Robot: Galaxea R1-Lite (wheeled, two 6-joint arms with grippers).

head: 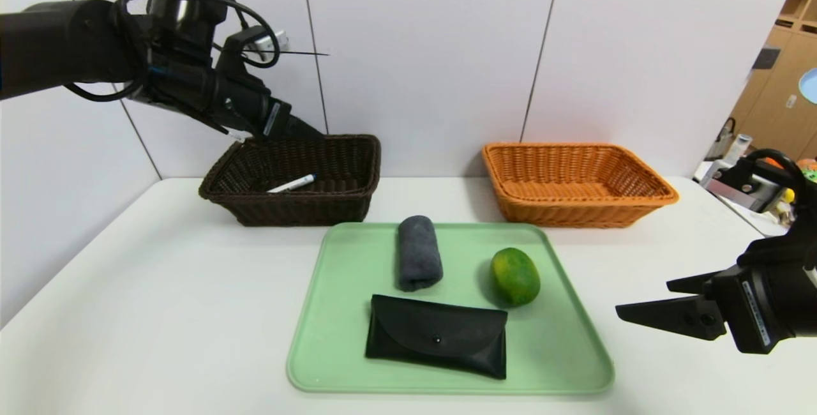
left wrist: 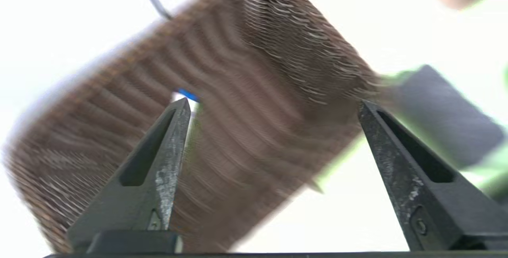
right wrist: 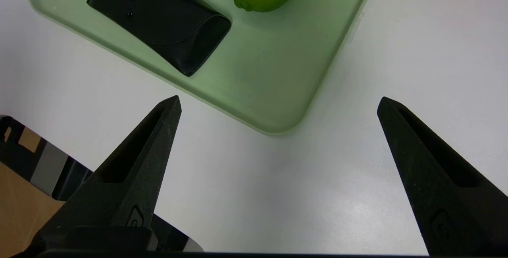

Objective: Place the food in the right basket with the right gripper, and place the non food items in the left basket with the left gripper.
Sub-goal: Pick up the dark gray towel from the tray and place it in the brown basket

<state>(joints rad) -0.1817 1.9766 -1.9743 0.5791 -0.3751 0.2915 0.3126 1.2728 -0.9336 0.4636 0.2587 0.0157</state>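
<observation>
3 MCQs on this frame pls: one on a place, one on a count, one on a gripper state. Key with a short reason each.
1. Where is the pen?
A. on the tray
B. in the dark brown basket
C. in the orange basket

2. How many items lie on the green tray?
A. two
B. three
C. four

3. The right gripper is:
A. open and empty
B. shut on the lime
C. shut on the pouch

Key:
1 B, the pen lies inside the dark brown basket.
2 B, the green tray holds the rolled grey towel, the lime and the black pouch.
3 A, the right gripper hangs over the table, fingers wide apart, nothing between.
</observation>
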